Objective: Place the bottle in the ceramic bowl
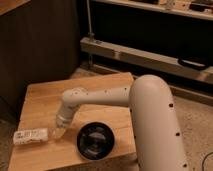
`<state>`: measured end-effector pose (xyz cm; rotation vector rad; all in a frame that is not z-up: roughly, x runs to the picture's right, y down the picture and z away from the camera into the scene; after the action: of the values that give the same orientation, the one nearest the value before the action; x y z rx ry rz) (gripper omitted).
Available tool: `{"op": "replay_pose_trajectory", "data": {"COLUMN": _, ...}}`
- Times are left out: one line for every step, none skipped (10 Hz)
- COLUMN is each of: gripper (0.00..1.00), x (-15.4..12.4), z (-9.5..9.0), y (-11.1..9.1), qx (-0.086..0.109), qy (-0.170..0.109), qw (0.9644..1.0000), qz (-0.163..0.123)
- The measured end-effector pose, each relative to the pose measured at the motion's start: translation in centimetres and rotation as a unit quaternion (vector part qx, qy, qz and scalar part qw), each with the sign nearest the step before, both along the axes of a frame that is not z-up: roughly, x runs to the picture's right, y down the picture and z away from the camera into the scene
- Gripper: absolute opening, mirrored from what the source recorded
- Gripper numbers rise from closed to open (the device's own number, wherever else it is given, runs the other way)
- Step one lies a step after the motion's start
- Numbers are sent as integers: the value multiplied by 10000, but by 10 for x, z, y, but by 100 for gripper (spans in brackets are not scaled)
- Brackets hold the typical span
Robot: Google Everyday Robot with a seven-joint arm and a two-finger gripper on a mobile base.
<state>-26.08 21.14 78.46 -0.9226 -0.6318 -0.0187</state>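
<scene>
Reaching down over the wooden table [100, 82], the big white arm [150, 115] comes in from the right side and bends toward the front left part of the table top; at its end is the gripper [59, 131], low down close to the wood; I cannot tell if the gripper is open or closed, because its tip is too small and pale to make out. The bottle [31, 136] is on its side at the front left part of the table, with its long side going from left to right; it looks clear with a white label; its right end is right at the gripper, and I cannot tell if the two are touching. The ceramic bowl [95, 141] sits the right way up on the table near the front edge, to the right of the gripper; it is round, black and shiny inside, and nothing lies in it. The gripper is between the bottle and the bowl; the bottle is outside the bowl and apart from it. Behind the table is a dark wall on the left; further back is a long metal rail [145, 55] with a thin pole [90, 22] standing up from it; on the right the floor [197, 125] is pale and speckled.
</scene>
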Motion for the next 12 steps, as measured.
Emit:
{"op": "replay_pose_trajectory", "data": {"gripper": 0, "x": 11, "z": 2, "y": -16, "qx": 119, "qy": 20, "qw": 9999, "qz": 1}}
{"op": "replay_pose_trajectory", "data": {"gripper": 0, "x": 19, "z": 4, "y": -28, "qx": 201, "qy": 25, "qw": 9998, "qz": -25}}
{"op": "replay_pose_trajectory", "data": {"gripper": 0, "x": 31, "z": 9, "y": -38, "qx": 281, "qy": 44, "qw": 9996, "qz": -53}}
{"op": "replay_pose_trajectory", "data": {"gripper": 0, "x": 39, "z": 11, "y": -41, "qx": 308, "qy": 61, "qw": 9995, "qz": -86}}
{"op": "replay_pose_trajectory", "data": {"gripper": 0, "x": 49, "z": 11, "y": -40, "qx": 313, "qy": 70, "qw": 9994, "qz": -162}}
{"op": "replay_pose_trajectory", "data": {"gripper": 0, "x": 62, "z": 11, "y": -41, "qx": 318, "qy": 73, "qw": 9993, "qz": -199}}
{"op": "replay_pose_trajectory", "data": {"gripper": 0, "x": 81, "z": 9, "y": -45, "qx": 315, "qy": 93, "qw": 9992, "qz": -242}}
{"op": "replay_pose_trajectory", "data": {"gripper": 0, "x": 94, "z": 6, "y": -52, "qx": 324, "qy": 94, "qw": 9990, "qz": -287}}
{"op": "replay_pose_trajectory", "data": {"gripper": 0, "x": 100, "z": 4, "y": -58, "qx": 334, "qy": 81, "qw": 9990, "qz": -300}}
{"op": "replay_pose_trajectory", "data": {"gripper": 0, "x": 108, "z": 3, "y": -62, "qx": 334, "qy": 69, "qw": 9991, "qz": -258}}
{"op": "replay_pose_trajectory", "data": {"gripper": 0, "x": 118, "z": 1, "y": -64, "qx": 309, "qy": 82, "qw": 9992, "qz": -234}}
{"op": "replay_pose_trajectory", "data": {"gripper": 0, "x": 126, "z": -1, "y": -65, "qx": 282, "qy": 104, "qw": 9993, "qz": -215}}
